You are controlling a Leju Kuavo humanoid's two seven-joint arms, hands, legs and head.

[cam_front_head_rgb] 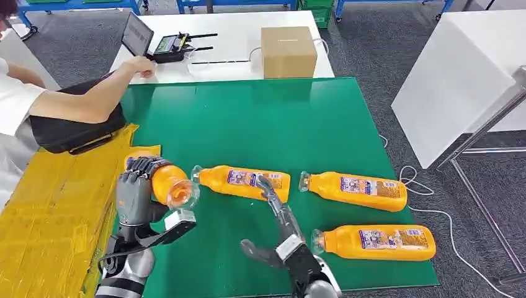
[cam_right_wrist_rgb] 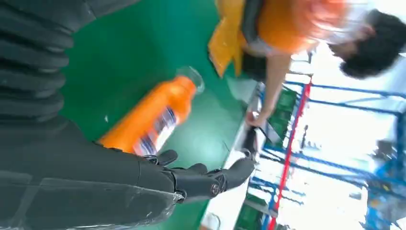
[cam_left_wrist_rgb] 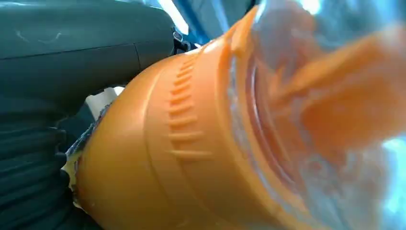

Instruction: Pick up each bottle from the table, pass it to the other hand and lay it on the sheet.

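**Left hand holds one bottle over the sheet's edge; three more lie on the green mat**

The green mat (cam_front_head_rgb: 260, 124) covers most of the table, and the crinkled yellow sheet (cam_front_head_rgb: 56, 211) lies along its left side. Beyond the mat stands a white table (cam_front_head_rgb: 236, 59) with a cardboard box (cam_front_head_rgb: 288, 51), a laptop (cam_front_head_rgb: 137, 34) and a black device with antennas (cam_front_head_rgb: 177, 45). A person at the far left reaches an arm (cam_front_head_rgb: 87, 96) towards the laptop; a black bag (cam_front_head_rgb: 74, 133) sits beside them, against the sheet's far end.

Three orange bottles lie on their sides on the mat, caps pointing left: the middle bottle (cam_front_head_rgb: 245, 182), the far right bottle (cam_front_head_rgb: 356, 189) and the near right bottle (cam_front_head_rgb: 375, 242).

The left hand (cam_front_head_rgb: 136, 186) grips a fourth, the held bottle (cam_front_head_rgb: 170, 185), fingers wrapped round its body, its clear cap end pointing right (almost meeting the cap of the middle bottle). It hangs at the boundary of sheet and mat. In the left wrist view the held bottle's ribbed orange shoulder (cam_left_wrist_rgb: 182, 129) sits close to the camera.

The right hand (cam_front_head_rgb: 279, 214) holds nothing: its fingers are stretched out and apart, the tips over the base end of the middle bottle. Whether they touch it cannot be told. The right wrist view shows those fingers (cam_right_wrist_rgb: 210, 177) extended beside that bottle (cam_right_wrist_rgb: 153, 115).
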